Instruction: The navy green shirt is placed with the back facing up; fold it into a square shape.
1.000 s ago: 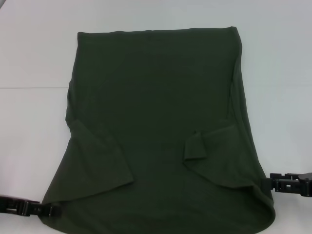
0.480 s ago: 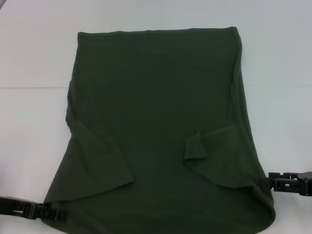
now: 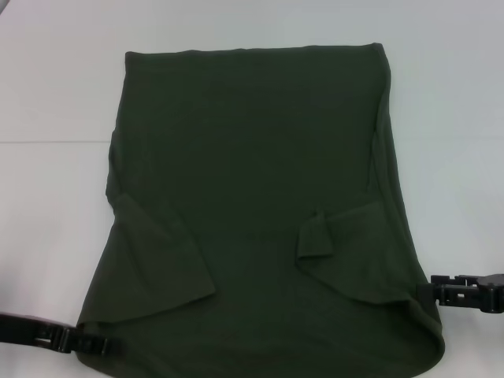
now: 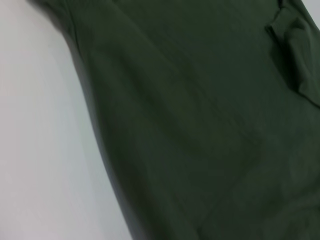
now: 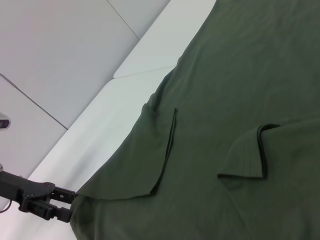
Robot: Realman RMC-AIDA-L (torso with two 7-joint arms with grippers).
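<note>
One navy green shirt (image 3: 252, 197) lay flat on the white table (image 3: 55, 94), plain side up. Both of its short sleeves were folded in on top. The shirt's near edge was cut off at the bottom of the head view. There were two grippers. The left gripper (image 3: 98, 345) was at the shirt's near left corner. The right gripper (image 3: 425, 293) touched its near right edge. I could not tell if either was pinching the cloth.

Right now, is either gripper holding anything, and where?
Both grippers, left and right, are at the shirt's near side edges; an actual grip cannot be told.
</note>
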